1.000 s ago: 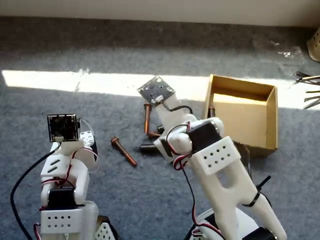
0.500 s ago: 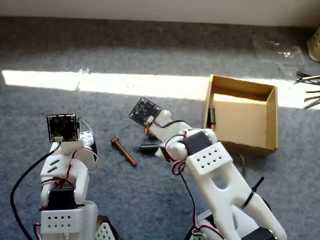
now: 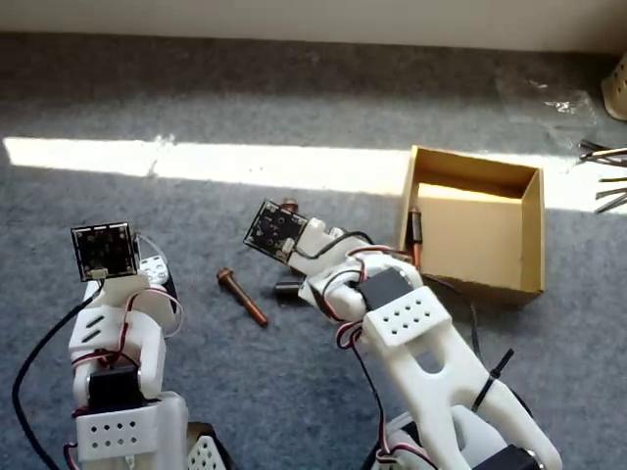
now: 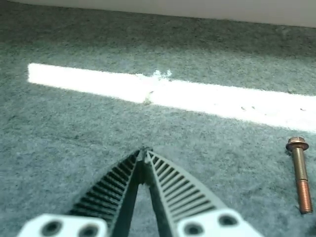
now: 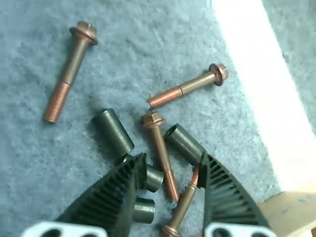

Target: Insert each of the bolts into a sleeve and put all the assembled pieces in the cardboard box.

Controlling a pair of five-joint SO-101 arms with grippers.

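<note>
Below my open right gripper (image 5: 172, 160) lies a pile on the grey carpet: copper bolts (image 5: 69, 71), (image 5: 187, 89), (image 5: 160, 153) and dark sleeves (image 5: 112, 131), (image 5: 185, 143), (image 5: 150, 177). Two bolts and two sleeves show between the fingers, which grip nothing. In the high view, a lone bolt (image 3: 242, 297) lies left of the right arm (image 3: 323, 259), and a sleeve (image 3: 289, 289) peeks out beside it. My left gripper (image 4: 143, 154) is shut and empty over bare carpet, with that bolt (image 4: 300, 175) off to its side. The cardboard box (image 3: 529, 235) stands at the right.
A dark-and-copper piece (image 3: 414, 230) rests upright against the box's left wall. A bright sunlit strip (image 3: 196, 162) crosses the carpet. Loose metal rods (image 3: 602, 176) lie at the far right edge. Open carpet stretches behind and to the left of the arms.
The right arm has turned its gripper and come lower over the pile. The left arm has shifted slightly left.
</note>
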